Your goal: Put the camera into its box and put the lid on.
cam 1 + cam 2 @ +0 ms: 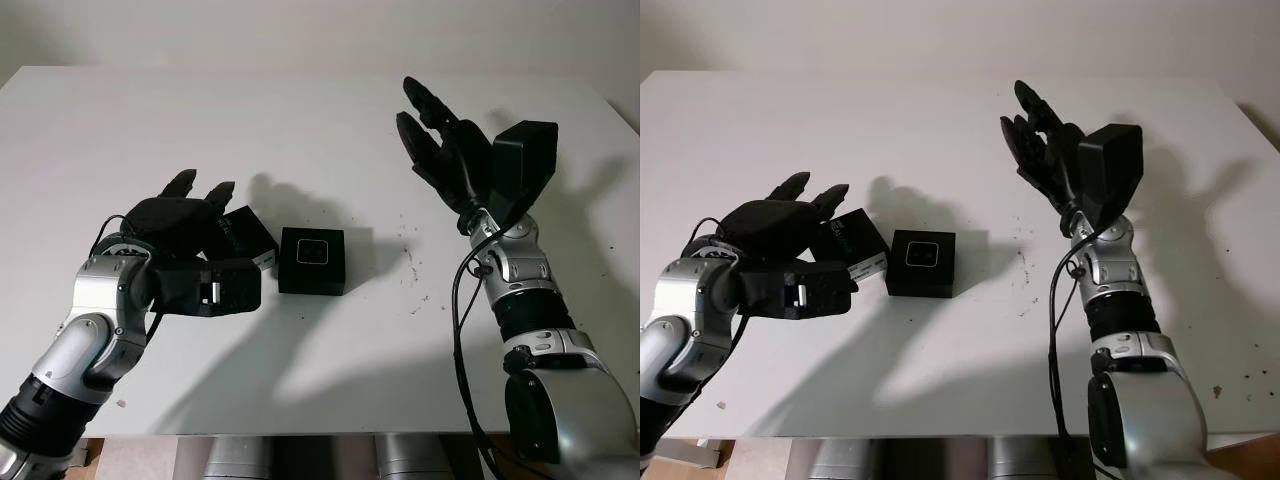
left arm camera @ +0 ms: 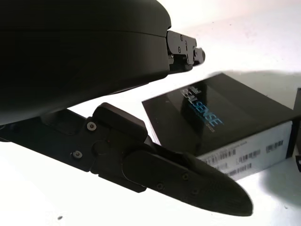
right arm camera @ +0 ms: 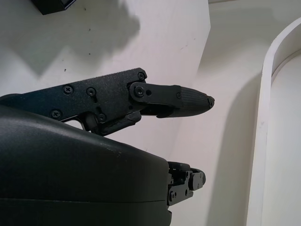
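Left hand open, hovering over the lid near the table's middle; just beside, open box holding the camera; farther back, right hand raised, open, holding nothing; risk of knocking the lid or box aside.

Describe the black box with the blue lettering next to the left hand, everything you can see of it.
The lettered box is a flat black rectangular carton, glossy-looking, with blue lettering on its top face and a white side panel carrying barcode labels. It lies flat on the white table, turned at an angle, closed as far as can be seen. The left hand hovers over it, open; contact cannot be told. The open square box sits just beside it.
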